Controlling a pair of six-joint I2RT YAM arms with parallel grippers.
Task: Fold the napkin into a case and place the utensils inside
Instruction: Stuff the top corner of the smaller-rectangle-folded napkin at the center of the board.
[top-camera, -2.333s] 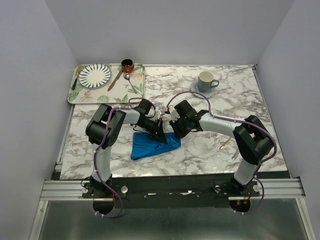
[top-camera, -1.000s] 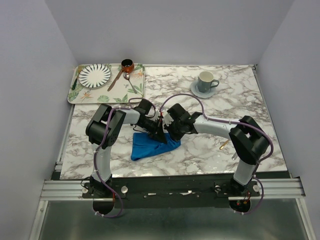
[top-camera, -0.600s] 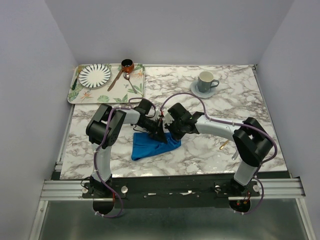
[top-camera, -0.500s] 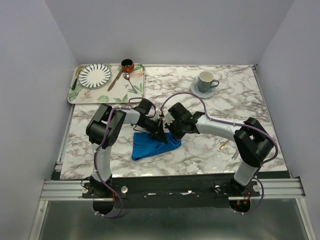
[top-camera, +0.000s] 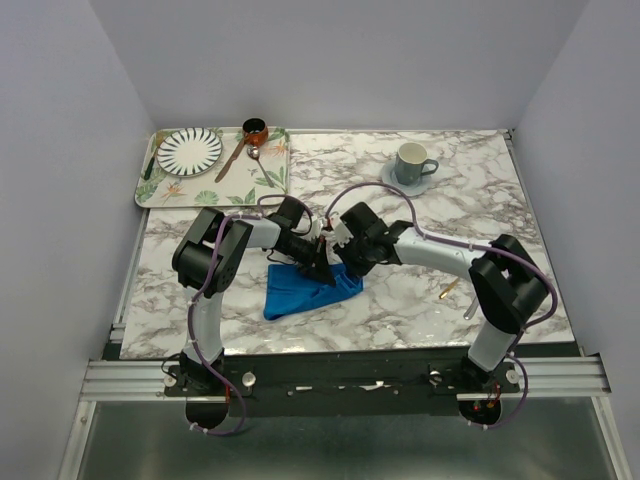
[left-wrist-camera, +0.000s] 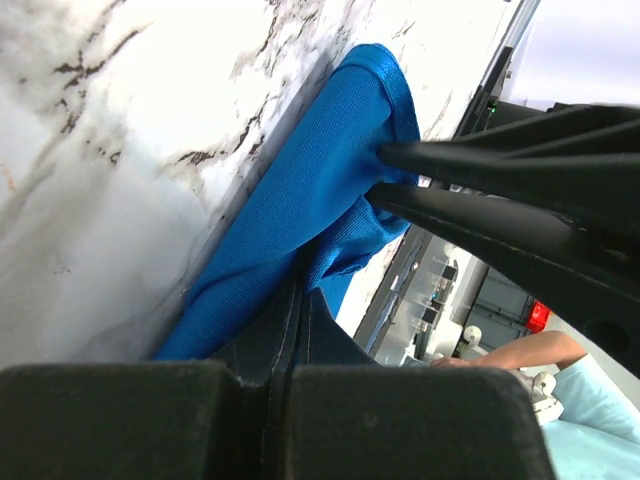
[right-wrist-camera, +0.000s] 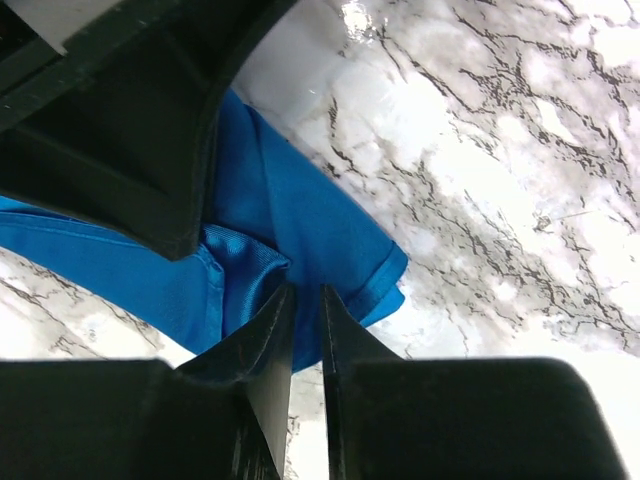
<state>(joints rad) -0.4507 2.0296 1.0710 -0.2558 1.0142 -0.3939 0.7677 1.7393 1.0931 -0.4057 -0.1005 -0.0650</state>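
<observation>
Carefully now: my left pincer (left-wrist-camera: 299, 300) clamps the royal-blue soft cloth napkin (left-wrist-camera: 310, 200) tight; my right pincer (right-wrist-camera: 305, 292), narrowly parted at the fold, should back off without dragging it.

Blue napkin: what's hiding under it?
The napkin lies on the marble table, which shows all around it. Anything beneath its bunched folds is covered.

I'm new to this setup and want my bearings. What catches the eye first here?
The blue napkin lies bunched on the marble table, near its middle. Both arms bend inward over it, the left gripper and right gripper with fingers on its right part. A leafy tray sits far left.
</observation>
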